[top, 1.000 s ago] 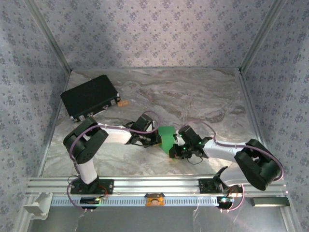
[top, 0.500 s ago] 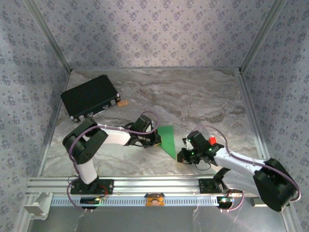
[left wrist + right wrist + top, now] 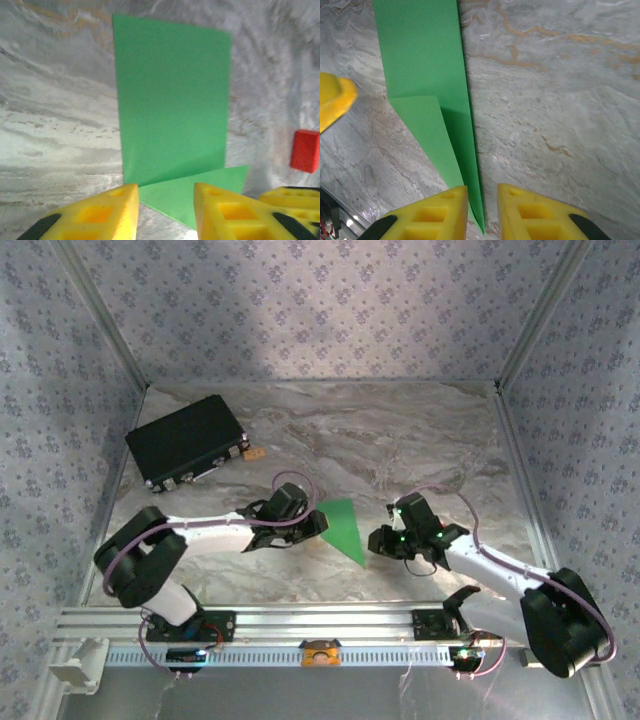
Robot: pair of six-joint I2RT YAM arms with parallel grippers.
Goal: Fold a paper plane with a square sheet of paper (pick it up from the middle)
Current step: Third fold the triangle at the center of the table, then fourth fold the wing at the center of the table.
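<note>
The green sheet point(image 3: 343, 528) is seen flat on the table point(image 3: 420, 440) between the arms, folded to a long point but judged unfinished, left gripper point(image 3: 165, 195) and right gripper point(image 3: 482, 195) slightly parted, empty.

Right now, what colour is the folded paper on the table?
The folded paper is plain bright green, clearest in the left wrist view.

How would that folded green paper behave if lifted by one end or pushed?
The green paper looks thin and lies flat on the table, so it would probably droop and weigh almost nothing. Its folded flap may stiffen that end slightly. Pushed, it likely slides rather than tips.
</note>
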